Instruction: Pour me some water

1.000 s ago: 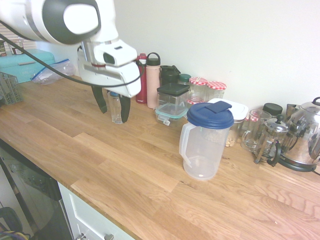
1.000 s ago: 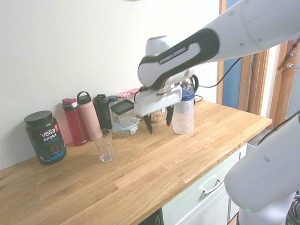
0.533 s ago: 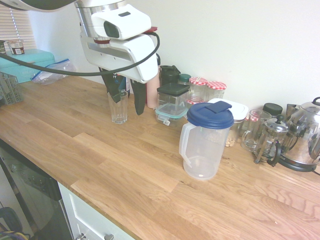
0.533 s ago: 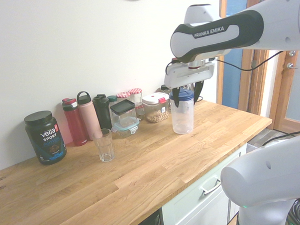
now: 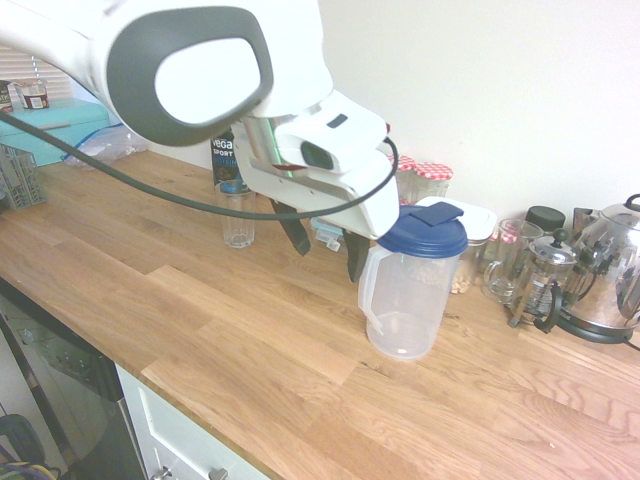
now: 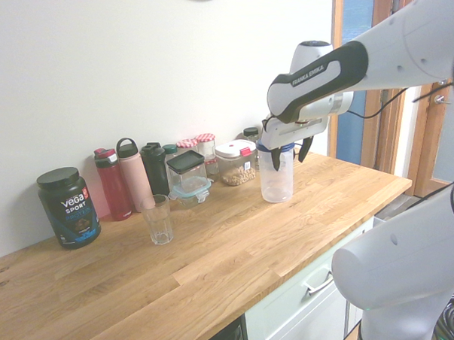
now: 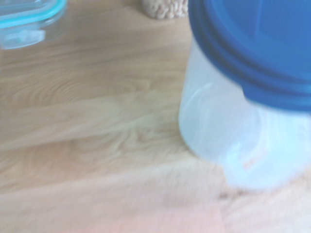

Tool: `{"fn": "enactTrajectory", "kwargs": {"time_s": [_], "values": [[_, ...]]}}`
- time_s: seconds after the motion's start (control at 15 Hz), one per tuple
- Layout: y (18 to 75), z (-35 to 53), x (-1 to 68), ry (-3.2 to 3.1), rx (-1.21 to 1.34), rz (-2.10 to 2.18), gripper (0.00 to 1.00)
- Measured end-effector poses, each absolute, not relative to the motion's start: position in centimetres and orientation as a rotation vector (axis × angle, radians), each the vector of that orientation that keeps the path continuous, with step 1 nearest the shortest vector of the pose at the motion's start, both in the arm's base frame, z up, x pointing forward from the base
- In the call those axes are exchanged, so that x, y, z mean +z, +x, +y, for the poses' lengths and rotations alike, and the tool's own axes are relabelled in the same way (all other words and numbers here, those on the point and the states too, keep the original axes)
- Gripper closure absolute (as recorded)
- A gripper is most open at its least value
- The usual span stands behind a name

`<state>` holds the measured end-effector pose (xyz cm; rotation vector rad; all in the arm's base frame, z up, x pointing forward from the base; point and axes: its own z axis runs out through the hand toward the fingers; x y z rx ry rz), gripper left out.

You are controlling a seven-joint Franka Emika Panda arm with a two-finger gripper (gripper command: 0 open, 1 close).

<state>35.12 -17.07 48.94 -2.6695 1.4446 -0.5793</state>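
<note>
Blue-lidded and clear, the jug [image 5: 410, 285] is standing upright on the wooden bench [image 5: 250, 330], near its middle, with its handle facing the near edge in the first exterior view. The glass [image 5: 238, 213] is standing well apart to the jug's left, in front of the bottles by the far wall. The tool [image 5: 325, 240] is hanging just beside the jug's left flank, tilted steeply downward, its jaws spread wide and gripping nothing. The step in hand looks like the reach for the jug, with pouring not yet begun. The next move is calling for the jaws to straddle the handle or the body, then clench firmly before any lift. The jug seems nearly empty, so it may slide if nudged.
</note>
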Motion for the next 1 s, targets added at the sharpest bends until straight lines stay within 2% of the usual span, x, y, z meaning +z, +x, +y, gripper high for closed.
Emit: {"fn": "enactTrajectory", "kwargs": {"time_s": [0.2,0.27,1.0], "values": [[36.8,-18.4,48.4,-2.679,-0.57,1.456,0.0],[37.1,-18.8,48.5,-2.679,-0.568,1.462,1.0],[39.4,-22.1,47.8,-2.645,-0.542,1.489,1.0]]}}
